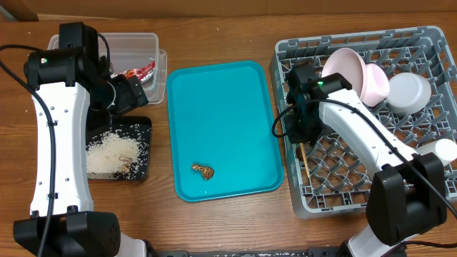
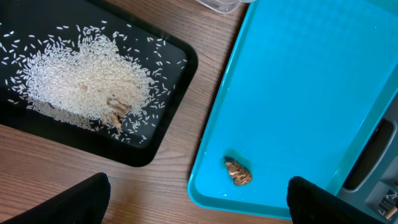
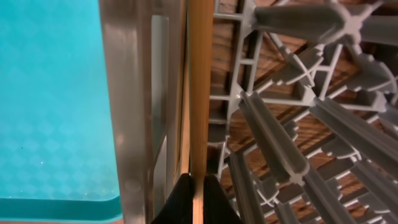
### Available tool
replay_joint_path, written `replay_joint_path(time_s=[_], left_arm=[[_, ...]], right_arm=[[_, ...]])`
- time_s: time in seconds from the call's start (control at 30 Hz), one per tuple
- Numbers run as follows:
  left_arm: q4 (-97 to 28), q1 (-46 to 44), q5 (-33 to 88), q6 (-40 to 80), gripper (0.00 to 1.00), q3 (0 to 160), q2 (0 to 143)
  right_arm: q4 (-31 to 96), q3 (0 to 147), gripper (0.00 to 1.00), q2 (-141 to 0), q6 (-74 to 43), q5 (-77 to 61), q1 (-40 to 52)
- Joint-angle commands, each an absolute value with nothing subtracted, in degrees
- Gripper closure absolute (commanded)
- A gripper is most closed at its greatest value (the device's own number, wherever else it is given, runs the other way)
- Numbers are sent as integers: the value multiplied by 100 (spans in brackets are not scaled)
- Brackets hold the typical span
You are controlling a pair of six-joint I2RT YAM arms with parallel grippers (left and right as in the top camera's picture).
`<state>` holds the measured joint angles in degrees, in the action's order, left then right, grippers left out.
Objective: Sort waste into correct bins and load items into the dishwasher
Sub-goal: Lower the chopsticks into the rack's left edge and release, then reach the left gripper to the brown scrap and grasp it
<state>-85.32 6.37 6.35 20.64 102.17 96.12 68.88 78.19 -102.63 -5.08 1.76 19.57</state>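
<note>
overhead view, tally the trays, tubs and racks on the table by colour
clear tub: 1
black tray: 1
teal tray: 1
grey rack: 1
total: 4

Table point(image 1: 214, 228): prob. tub point(image 1: 136, 44), blk tray point(image 1: 146, 153), teal tray point(image 1: 221, 107), rack point(image 1: 378, 36)

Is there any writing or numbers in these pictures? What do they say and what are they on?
None can be read.
The red-and-white wrapper in the clear tub may carry print, but it is too small and blurred to read.
The teal tray and rack show no writing.
</note>
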Motion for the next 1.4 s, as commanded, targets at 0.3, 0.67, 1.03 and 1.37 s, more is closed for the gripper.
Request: replay_joint_path(time_s=[0.3, 0.67, 1.03, 1.37], left_arm=[[-8525, 567, 602, 1973, 7, 10359, 9480], [-8501, -220, 596, 1946, 5, 10315, 9529], [-8462, -1468, 738, 3706, 0, 9070, 9703], [-7181, -1907, 1118, 4375, 0, 7223, 9706]], right_arm=[[7266, 8493, 71, -9878, -572, 36, 1898], [7343, 9017, 35, -8477, -1376, -12, 626], [7966, 9002, 24, -8418, -1332, -97, -429], [7964, 9002, 24, -8423, -1332, -97, -429]])
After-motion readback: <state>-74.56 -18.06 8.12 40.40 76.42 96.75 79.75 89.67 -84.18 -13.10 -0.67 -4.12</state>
